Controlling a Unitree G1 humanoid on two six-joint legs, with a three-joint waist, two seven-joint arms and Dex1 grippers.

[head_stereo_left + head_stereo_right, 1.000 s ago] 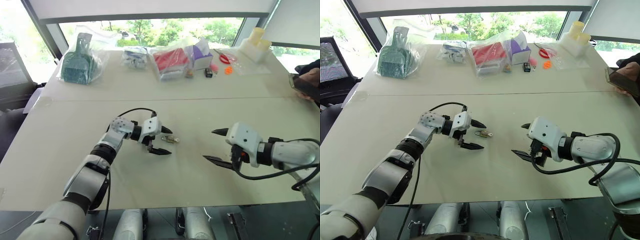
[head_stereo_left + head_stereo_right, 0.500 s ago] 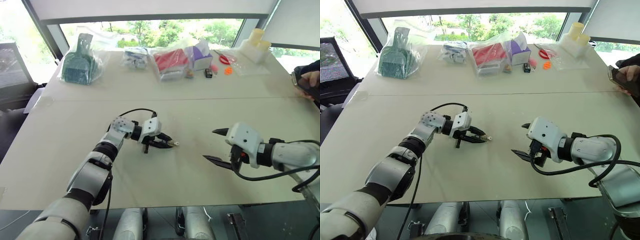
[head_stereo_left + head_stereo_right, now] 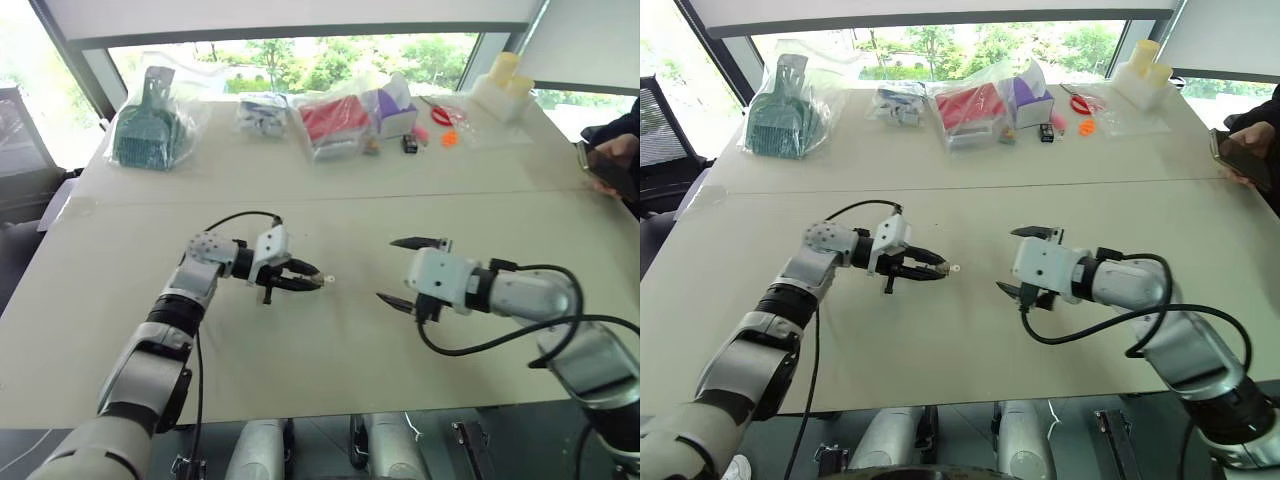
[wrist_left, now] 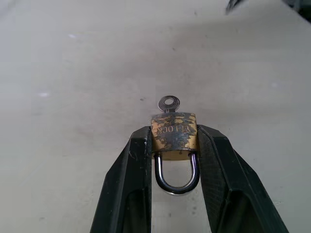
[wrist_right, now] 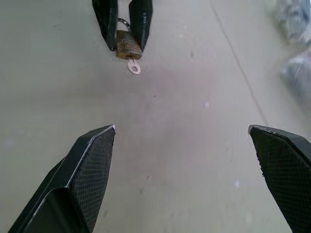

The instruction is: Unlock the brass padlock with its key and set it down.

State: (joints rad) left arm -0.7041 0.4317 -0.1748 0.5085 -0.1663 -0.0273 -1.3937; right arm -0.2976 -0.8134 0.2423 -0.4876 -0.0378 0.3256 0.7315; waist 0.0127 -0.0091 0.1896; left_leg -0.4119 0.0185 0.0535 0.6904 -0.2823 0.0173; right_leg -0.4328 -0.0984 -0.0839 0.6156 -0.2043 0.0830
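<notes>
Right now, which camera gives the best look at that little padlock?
The left wrist view: the padlock sits close up between the left hand's fingers, key sticking out. The right wrist view shows it farther off; the head views show a speck.

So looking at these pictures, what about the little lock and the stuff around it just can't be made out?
- Brass padlock, left wrist view: its sides are covered by the left gripper fingers.
- Key: blade hidden inside the lock body, so its turn is unknown.
- Shackle: locked or released cannot be told.
- Bagged items, head views: too small to identify.

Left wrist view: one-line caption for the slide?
Left gripper clamps the brass padlock above the table, key seated.
</notes>
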